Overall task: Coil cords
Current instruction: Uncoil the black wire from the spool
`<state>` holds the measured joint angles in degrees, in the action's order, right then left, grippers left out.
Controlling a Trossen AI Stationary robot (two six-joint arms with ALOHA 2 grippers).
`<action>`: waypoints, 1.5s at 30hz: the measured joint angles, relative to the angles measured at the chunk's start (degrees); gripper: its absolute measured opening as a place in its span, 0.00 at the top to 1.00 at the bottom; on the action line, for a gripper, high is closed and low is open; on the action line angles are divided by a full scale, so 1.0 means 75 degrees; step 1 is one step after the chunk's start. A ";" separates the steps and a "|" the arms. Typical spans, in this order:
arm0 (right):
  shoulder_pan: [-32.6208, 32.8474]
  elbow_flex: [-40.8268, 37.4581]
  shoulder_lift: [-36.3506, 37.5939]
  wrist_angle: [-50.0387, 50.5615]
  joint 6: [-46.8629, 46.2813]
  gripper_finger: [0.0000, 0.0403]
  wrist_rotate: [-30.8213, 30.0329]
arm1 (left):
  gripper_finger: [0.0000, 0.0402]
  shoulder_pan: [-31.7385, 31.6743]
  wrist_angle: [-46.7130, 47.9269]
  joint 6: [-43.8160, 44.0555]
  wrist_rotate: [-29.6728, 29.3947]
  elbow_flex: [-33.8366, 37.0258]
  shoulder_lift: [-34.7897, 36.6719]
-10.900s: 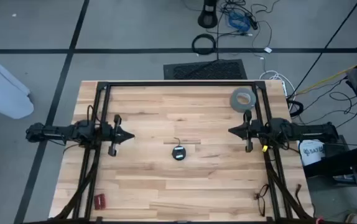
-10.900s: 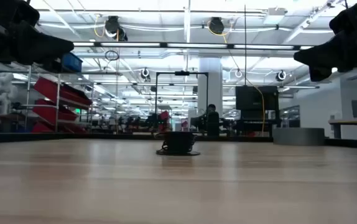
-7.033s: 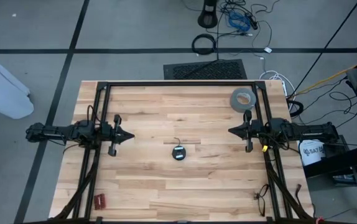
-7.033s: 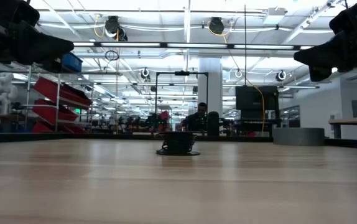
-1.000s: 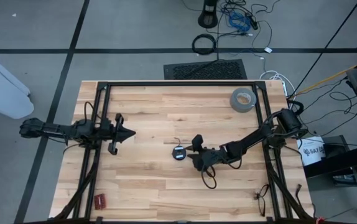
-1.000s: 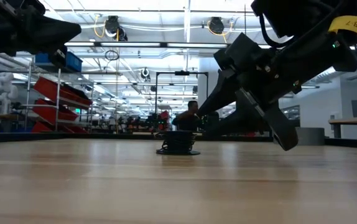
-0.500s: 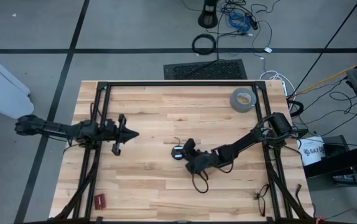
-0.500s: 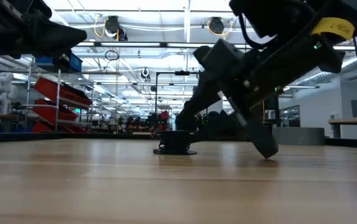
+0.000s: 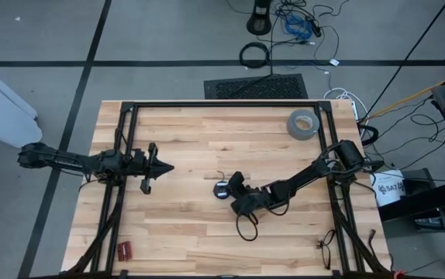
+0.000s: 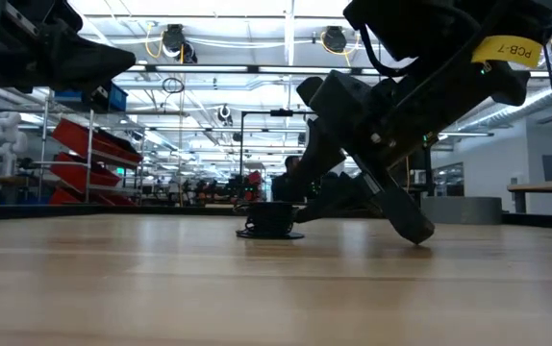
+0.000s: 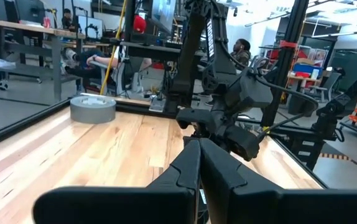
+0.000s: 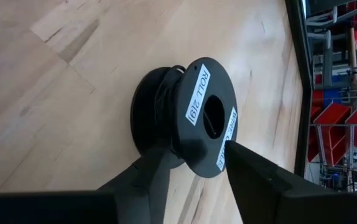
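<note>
Worktop [image 9: 176, 225]: pale wood planks, butcher-block grain, framed by black rails, on a grey floor with dark tape lines. The low view looks into a large workshop hall with red bins on shelving and ceiling strip lights.

The wire [image 12: 161, 93] is thin, black and wound on a small black plastic spool [image 12: 191, 118] with round flanges, standing near the worktop's centre [image 9: 222, 190]. White stickers on the top flange: one reads "ROLL 219"; the second is partly hidden, unreadable.

Right gripper [image 9: 236, 194] is reached in to the spool, tilted down towards the worktop; its dark jaws stand apart, one on each side of the upper flange and close against it. Contact cannot be confirmed. A yellow tag on this arm reads "PCB-7" in the low view.

Left gripper [image 9: 164, 167] hangs above the worktop's left side, well apart from the spool, jaws pressed together on nothing.

Grey tape roll [image 9: 302, 123], a squat ring, lies near the far right corner.
</note>
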<state>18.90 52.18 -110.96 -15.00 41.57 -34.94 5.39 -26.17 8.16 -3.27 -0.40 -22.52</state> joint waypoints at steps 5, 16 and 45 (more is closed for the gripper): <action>0.0003 -0.0006 -0.0003 0.0000 0.0127 0.72 0.0032 | 0.95 0.0000 0.0002 -0.0005 0.0000 0.0000 0.0000; 0.0017 -0.0018 -0.0009 -0.0057 0.0253 0.89 0.0055 | 0.95 0.0000 0.0003 -0.0004 0.0000 0.0000 0.0000; 0.0377 0.1119 0.0574 0.0470 -0.1820 1.00 -0.0143 | 0.95 0.1096 -0.0919 -0.1223 0.0406 -0.0354 -0.1126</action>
<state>21.72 60.58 -106.65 -11.48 27.92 -36.01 13.60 -33.07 -1.01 -0.23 -3.06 -30.97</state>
